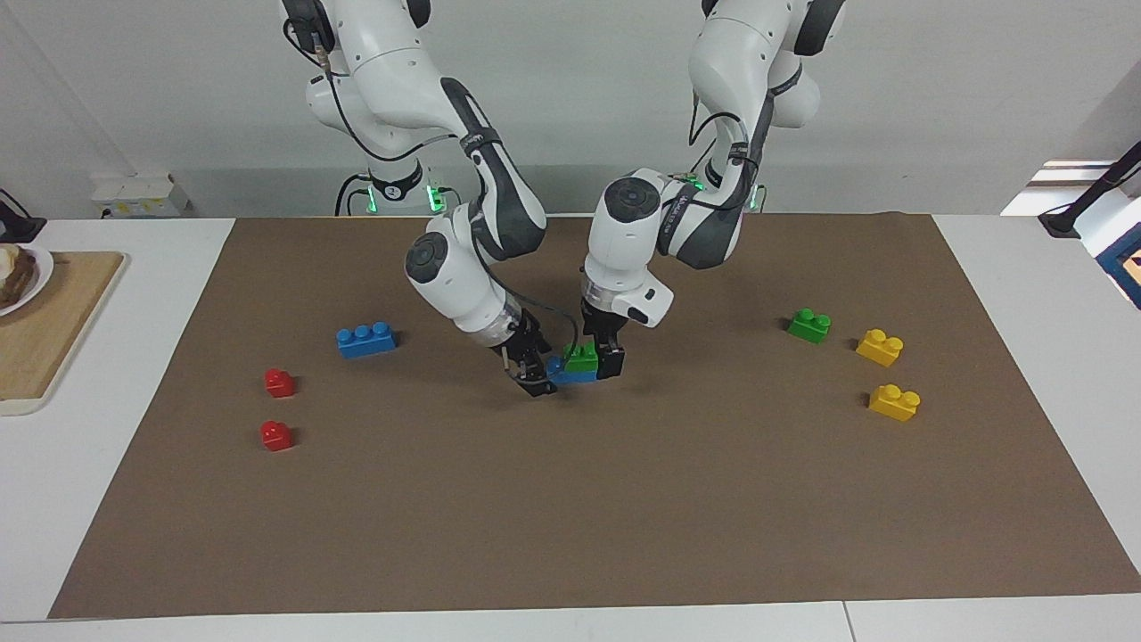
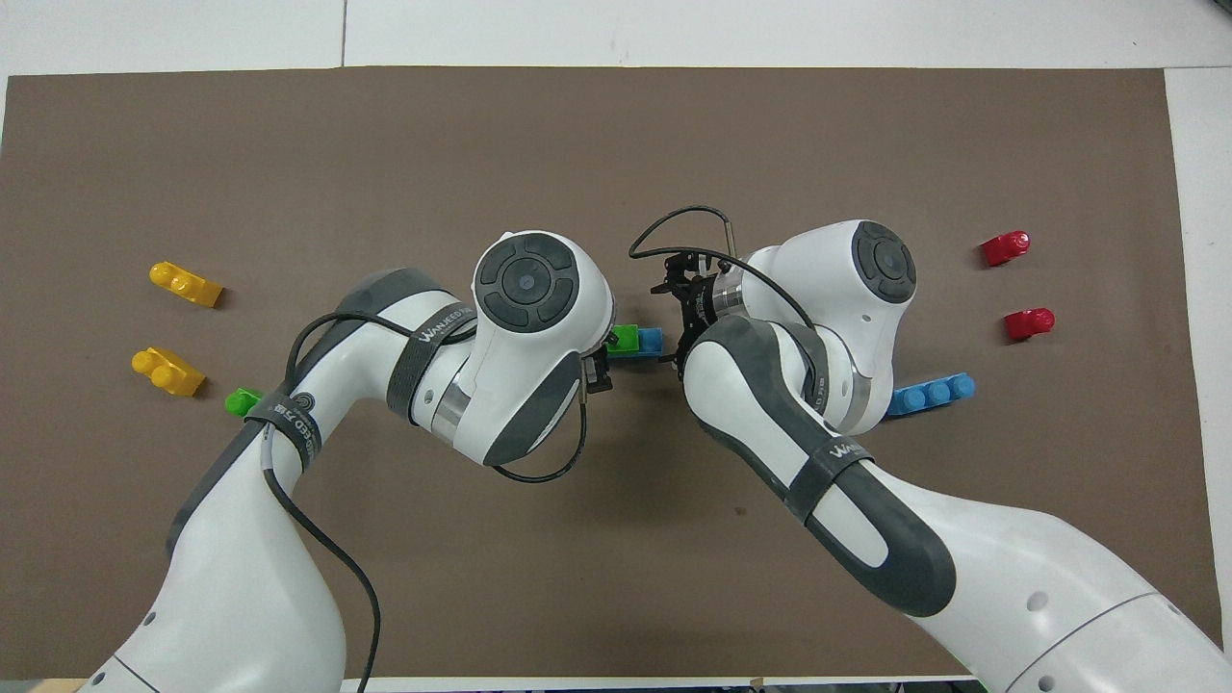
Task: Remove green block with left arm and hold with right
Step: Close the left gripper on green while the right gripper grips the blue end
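The green block (image 1: 582, 357) sits on one end of a blue three-stud brick (image 1: 562, 374) in the middle of the brown mat; both also show in the overhead view, green block (image 2: 626, 339) and blue brick (image 2: 652, 340). My left gripper (image 1: 602, 357) is still above the green block. My right gripper (image 1: 535, 376) is open and low at the blue brick's bare end, and in the overhead view the right gripper (image 2: 674, 322) has a finger on either side of that end. The left wrist hides the left gripper from above.
A twin green block (image 1: 809, 325) and two yellow bricks (image 1: 880, 346) (image 1: 894, 401) lie toward the left arm's end. A second blue brick (image 1: 366, 340) and two red pieces (image 1: 279, 382) (image 1: 275, 436) lie toward the right arm's end. A wooden board (image 1: 45, 330) lies off the mat.
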You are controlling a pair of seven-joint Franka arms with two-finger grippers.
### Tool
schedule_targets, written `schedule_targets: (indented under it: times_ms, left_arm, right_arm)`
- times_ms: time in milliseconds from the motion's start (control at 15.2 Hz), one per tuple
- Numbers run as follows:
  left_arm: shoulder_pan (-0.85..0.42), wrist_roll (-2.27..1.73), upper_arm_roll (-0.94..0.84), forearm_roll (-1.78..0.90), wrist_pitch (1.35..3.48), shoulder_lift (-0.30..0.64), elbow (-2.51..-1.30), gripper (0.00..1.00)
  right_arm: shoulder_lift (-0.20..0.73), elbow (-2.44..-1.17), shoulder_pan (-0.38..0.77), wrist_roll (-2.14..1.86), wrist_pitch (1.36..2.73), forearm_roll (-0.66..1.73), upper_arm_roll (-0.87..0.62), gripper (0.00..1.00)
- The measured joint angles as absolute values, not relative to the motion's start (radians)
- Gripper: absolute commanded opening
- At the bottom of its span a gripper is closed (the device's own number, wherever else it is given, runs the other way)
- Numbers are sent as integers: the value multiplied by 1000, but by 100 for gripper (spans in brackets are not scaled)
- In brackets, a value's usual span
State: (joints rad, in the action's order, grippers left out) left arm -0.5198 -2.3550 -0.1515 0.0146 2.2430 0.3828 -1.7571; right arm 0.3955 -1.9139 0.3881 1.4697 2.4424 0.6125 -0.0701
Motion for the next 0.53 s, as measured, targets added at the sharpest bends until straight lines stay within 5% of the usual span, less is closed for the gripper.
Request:
schedule_targets:
  times_ms: [527]
  left_arm:
    - [-521,-2360,-152,15,2247,398,-1760,100]
  right_arm:
    - [439,-1916,424,1470,2526,638,-70,82]
